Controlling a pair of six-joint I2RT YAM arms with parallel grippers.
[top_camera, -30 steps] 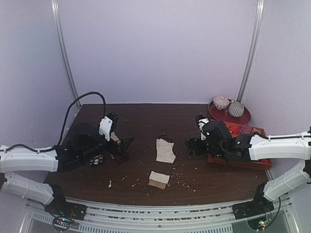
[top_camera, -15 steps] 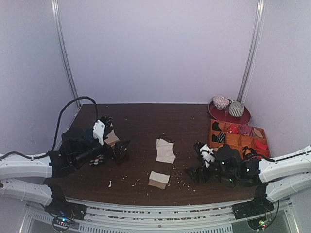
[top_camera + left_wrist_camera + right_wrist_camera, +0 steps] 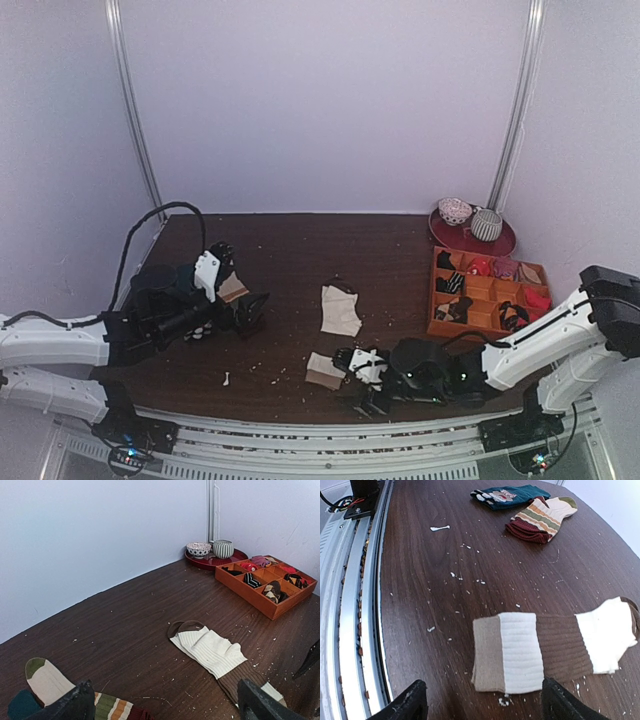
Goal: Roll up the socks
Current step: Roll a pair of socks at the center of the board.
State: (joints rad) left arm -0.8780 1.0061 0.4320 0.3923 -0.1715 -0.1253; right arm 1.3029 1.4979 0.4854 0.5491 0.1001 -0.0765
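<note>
The socks point(image 3: 335, 335) lie flat, stacked as one strip at mid-table: cream parts, a brown band, and a tan cuff end point(image 3: 490, 652) nearest the front edge. They also show in the left wrist view point(image 3: 210, 650). My right gripper point(image 3: 358, 382) is low at the front centre, open and empty. Its fingers straddle the line to the tan end from just short of it point(image 3: 485, 702). My left gripper point(image 3: 250, 308) is open and empty at the left, well clear of the socks point(image 3: 165, 705).
A tan striped sock point(image 3: 542, 517) and a dark teal sock point(image 3: 512, 495) lie under my left gripper. An orange divided tray point(image 3: 245, 597) with small items stands at right. Behind it is a red plate point(image 3: 470, 240) with a bowl and a cup. White crumbs litter the table.
My right arm has swung from beside the orange tray down to the front centre, ending just before the socks' tan end. My left arm has barely shifted. The socks have not moved.
</note>
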